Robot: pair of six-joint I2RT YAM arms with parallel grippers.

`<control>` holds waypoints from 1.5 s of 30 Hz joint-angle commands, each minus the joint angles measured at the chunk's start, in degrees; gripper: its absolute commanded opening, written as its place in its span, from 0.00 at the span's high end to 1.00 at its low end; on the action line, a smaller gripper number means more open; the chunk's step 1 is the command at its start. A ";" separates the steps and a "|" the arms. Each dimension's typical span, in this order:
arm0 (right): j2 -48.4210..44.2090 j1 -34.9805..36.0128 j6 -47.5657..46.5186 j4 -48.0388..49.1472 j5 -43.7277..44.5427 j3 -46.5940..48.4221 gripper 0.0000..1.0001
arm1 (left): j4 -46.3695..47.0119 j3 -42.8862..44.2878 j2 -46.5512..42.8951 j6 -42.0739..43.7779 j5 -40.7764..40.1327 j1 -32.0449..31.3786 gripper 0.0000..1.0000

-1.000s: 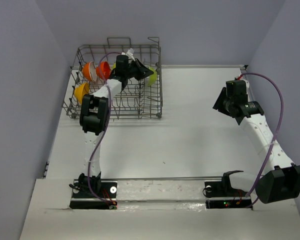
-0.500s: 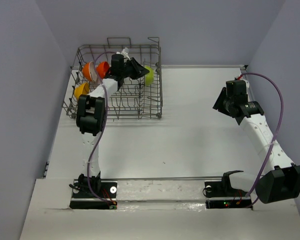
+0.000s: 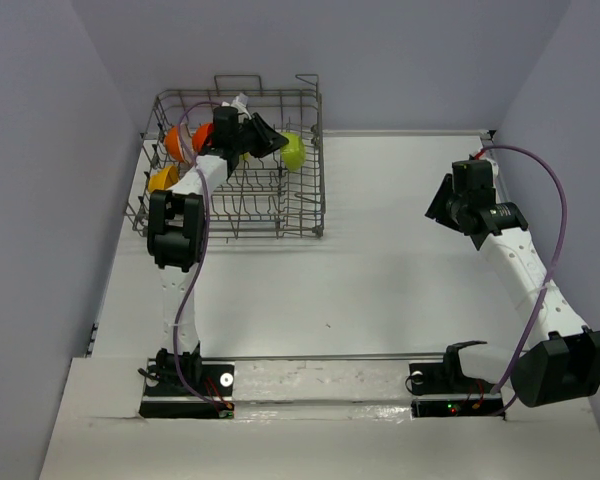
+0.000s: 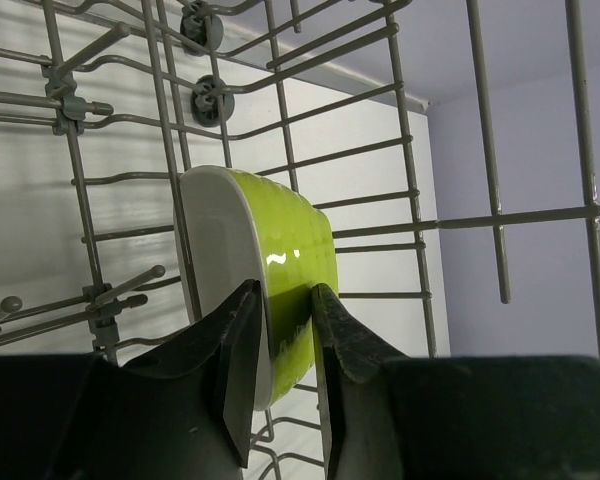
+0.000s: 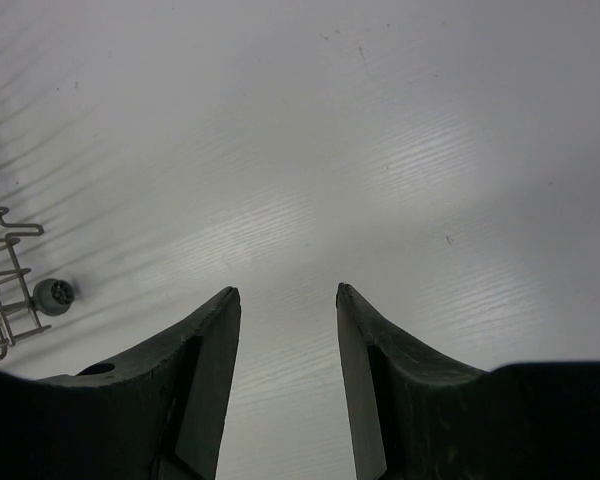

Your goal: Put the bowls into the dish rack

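Bowls are nearly all in, by the look of it, and the last one is just leaving my grip. My left pincer is opening around the lime green bowl's wall, one finger on the white inside and one on the glossy green outside. The bowl stands on edge inside the dish rack, at its far right end, between the upright wires.

Over the last second my left arm has drawn back toward the left of the rack. From above, the green bowl now shows almost whole, where a second ago my wrist covered part of it. It has barely shifted in that time, so I judge it is settling into its slot and being let go. I cannot tell if the wires already carry its weight.

At the rack's left end sit an orange bowl and a yellow-orange bowl; my arm partly hides another orange bowl between them and the green one.

My right pincer hangs spread over bare worktop, well to the right of the rack, holding nothing.
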 commanded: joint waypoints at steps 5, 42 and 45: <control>-1.12 -0.34 -0.74 2.28 -0.48 0.03 0.51 | -2.90 0.28 -2.67 2.92 -0.61 0.15 0.62; -1.47 -0.34 -0.92 2.63 -1.09 0.03 0.50 | -8.26 2.30 -1.61 5.82 -4.47 -0.20 0.51; -1.29 -0.34 -0.92 2.63 -1.10 0.12 0.51 | -8.78 2.56 -1.53 6.08 -5.00 -0.20 0.47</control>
